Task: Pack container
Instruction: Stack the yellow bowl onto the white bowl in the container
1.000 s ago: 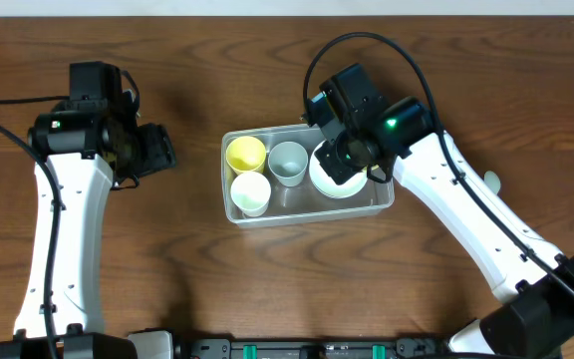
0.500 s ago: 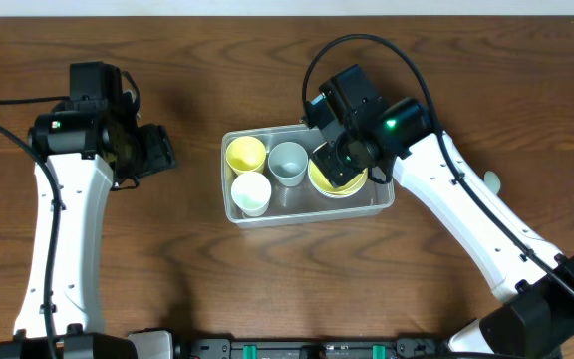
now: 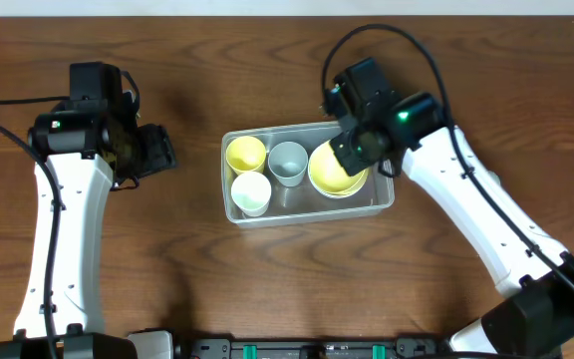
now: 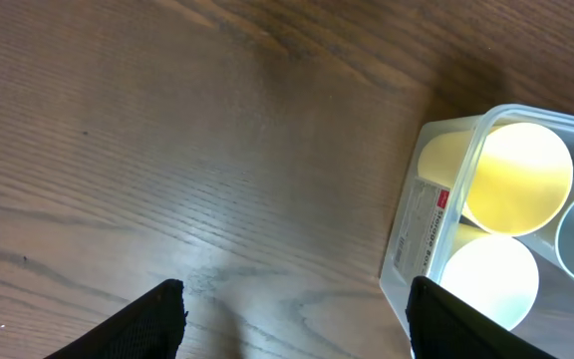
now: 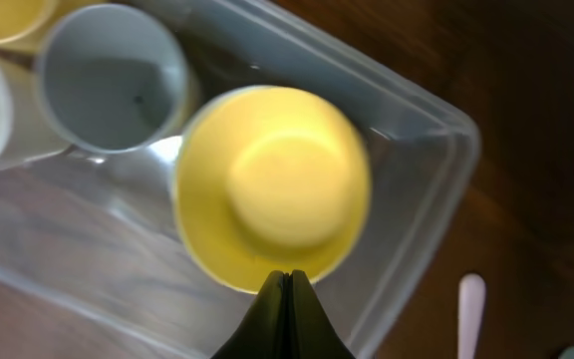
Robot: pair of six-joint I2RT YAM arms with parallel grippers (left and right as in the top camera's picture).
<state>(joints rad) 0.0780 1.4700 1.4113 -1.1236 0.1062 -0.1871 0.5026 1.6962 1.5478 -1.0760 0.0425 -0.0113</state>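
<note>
Since a second earlier, the right claw (image 3: 352, 152) had been drawn back toward the far right corner of the container (image 3: 297, 201). A yellow bowl (image 3: 335, 172) was now seen in its right end, beside three cups (image 3: 288, 162). The left claw (image 3: 157, 150) was held well apart, over the table (image 3: 267, 289). From the left wrist, its fingers were seen spread, nothing between them. From the right wrist, the fingers were seen pressed together and empty, just over the bowl's near rim. That rim might be snagged on withdrawal and the bowl tipped.

container (image 4: 436, 214) corner, yellow cup (image 4: 518, 178), parted jaws
</note>
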